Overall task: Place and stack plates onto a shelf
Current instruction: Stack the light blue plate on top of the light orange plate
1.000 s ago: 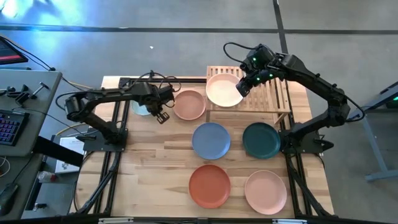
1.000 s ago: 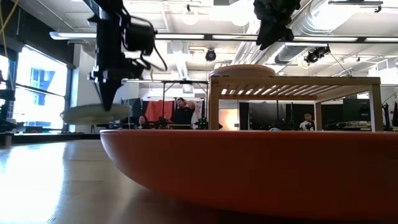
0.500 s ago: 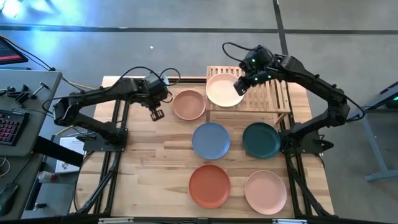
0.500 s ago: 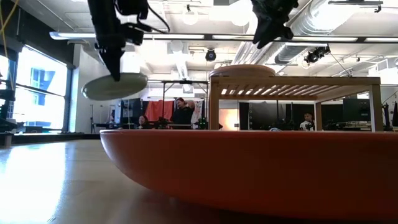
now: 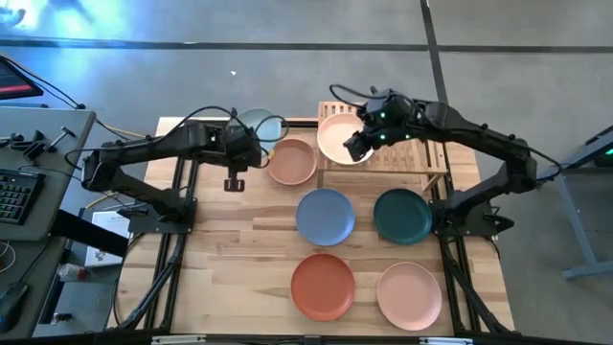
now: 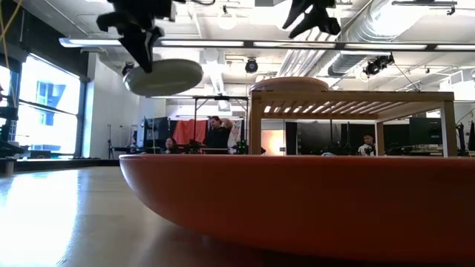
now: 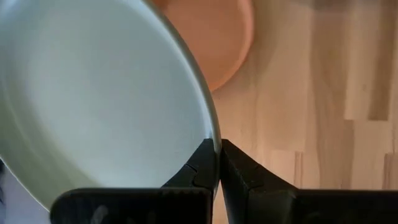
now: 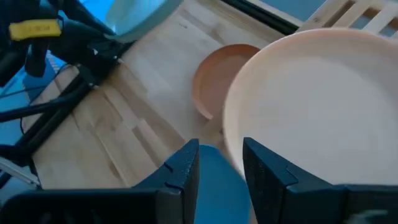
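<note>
My left gripper (image 5: 245,144) is shut on a pale teal plate (image 5: 261,123), held high above the table's far left part; the low view shows that plate (image 6: 163,76) in the air. A cream plate (image 5: 333,139) rests on the light-wood shelf (image 5: 421,153). My right gripper (image 5: 359,144) hangs open above the cream plate (image 8: 311,106), well clear of it in the low view (image 6: 312,15). A peach plate (image 5: 291,161), a blue plate (image 5: 325,216), a dark green plate (image 5: 402,216), an orange plate (image 5: 323,286) and a pink plate (image 5: 409,295) lie flat on the table. My left gripper pinches the teal plate's rim (image 7: 213,138) between its two fingers, at one spot on the edge. The fingers slant down onto it from above (image 6: 145,59). The plate hangs lifted clear of the table, close to level, reaching away from the fingers toward the shelf.
The shelf's right half (image 5: 426,144) is bare slats. In the low view the orange plate (image 6: 297,200) fills the foreground and the shelf top (image 6: 349,100) stands behind it. A desk with a keyboard (image 5: 14,192) stands left of the table. People show far back in the room (image 6: 217,133).
My left gripper has risen and gone toward the table's far edge and the shelf, rolling its wrist; the teal plate has come up with it from just above the table to well clear. My right gripper has moved toward the table's left, across the cream plate.
</note>
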Controlling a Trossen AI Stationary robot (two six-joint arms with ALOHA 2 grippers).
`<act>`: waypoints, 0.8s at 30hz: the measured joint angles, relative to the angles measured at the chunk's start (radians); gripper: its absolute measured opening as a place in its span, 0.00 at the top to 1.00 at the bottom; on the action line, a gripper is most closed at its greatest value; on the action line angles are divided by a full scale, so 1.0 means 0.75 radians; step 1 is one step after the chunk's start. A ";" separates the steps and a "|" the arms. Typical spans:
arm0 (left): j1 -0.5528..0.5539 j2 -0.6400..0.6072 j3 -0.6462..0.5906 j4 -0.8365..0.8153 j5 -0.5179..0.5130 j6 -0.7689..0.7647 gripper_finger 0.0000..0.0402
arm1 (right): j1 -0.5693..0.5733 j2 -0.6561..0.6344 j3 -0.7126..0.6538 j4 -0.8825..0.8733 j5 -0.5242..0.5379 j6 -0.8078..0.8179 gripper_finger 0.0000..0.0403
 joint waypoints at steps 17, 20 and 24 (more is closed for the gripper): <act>-0.358 0.011 0.027 -0.035 -0.002 0.354 1.00 | 0.318 0.124 0.000 0.016 0.234 0.469 0.75; -0.412 0.011 0.027 -0.038 -0.004 0.354 1.00 | 0.343 0.165 0.000 0.040 0.233 0.500 0.75; -0.484 0.011 0.027 -0.040 -0.004 0.354 1.00 | 0.362 0.211 0.000 0.078 0.234 0.547 0.75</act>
